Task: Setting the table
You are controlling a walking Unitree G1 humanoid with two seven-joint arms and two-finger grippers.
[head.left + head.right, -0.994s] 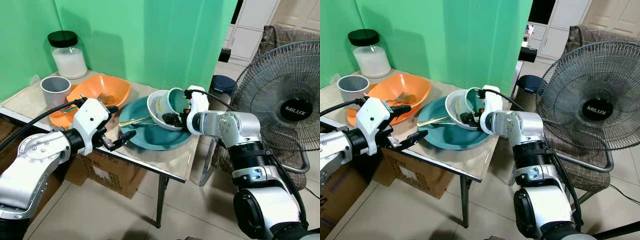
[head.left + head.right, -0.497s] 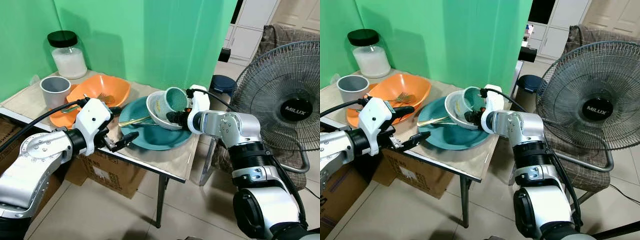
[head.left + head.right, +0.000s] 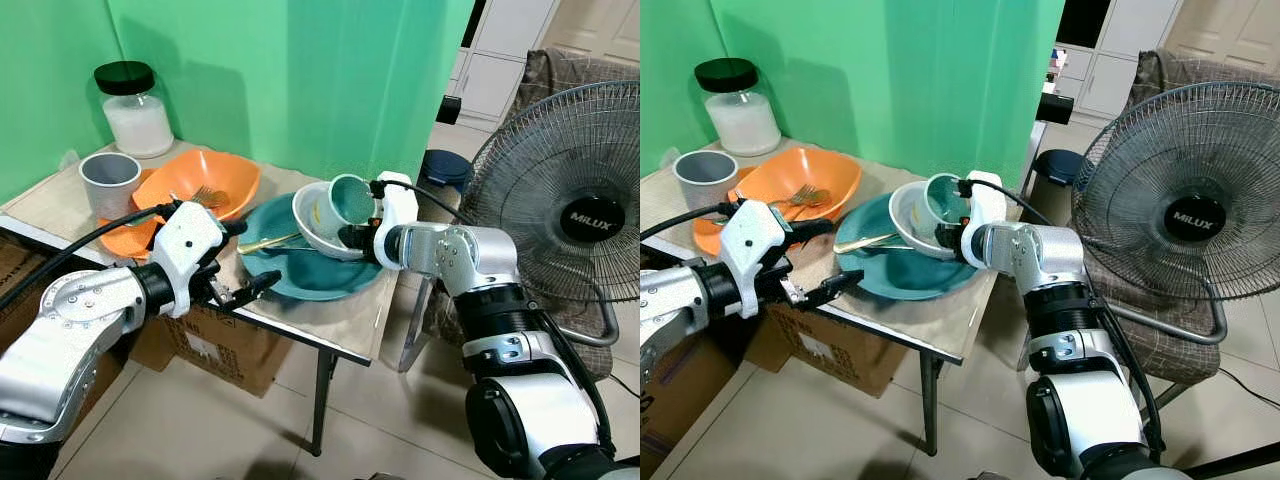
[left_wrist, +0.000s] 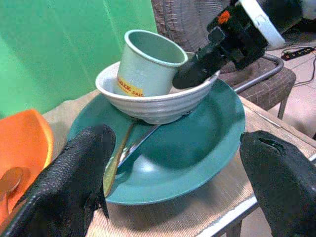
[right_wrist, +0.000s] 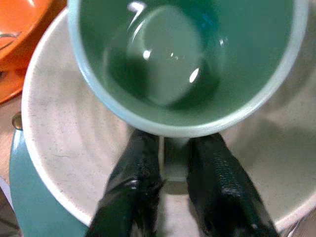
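Note:
A teal plate [image 3: 300, 276] lies near the table's front right corner with a white bowl [image 3: 316, 232] on it. A pale green cup [image 3: 349, 198] leans inside the bowl. My right gripper [image 3: 356, 236] reaches into the bowl and is shut on the green cup's handle, its fingers [image 5: 136, 187] pinching it under the cup's mouth [image 5: 182, 54]. A gold spoon [image 4: 116, 159] rests on the plate [image 4: 197, 143] under the bowl [image 4: 158, 101]. My left gripper [image 3: 243, 258] hovers open at the table's front edge, just left of the plate, with nothing between its fingers.
An orange bowl [image 3: 205, 180] holding a fork, a grey cup [image 3: 110, 180] and a lidded jar [image 3: 135, 110] stand on the table's left. A cardboard box [image 3: 225, 345] sits under the table. A standing fan [image 3: 580, 205] is close on the right.
The right gripper has tipped the green cup more upright in the bowl. My left gripper has moved slightly toward the table's front edge.

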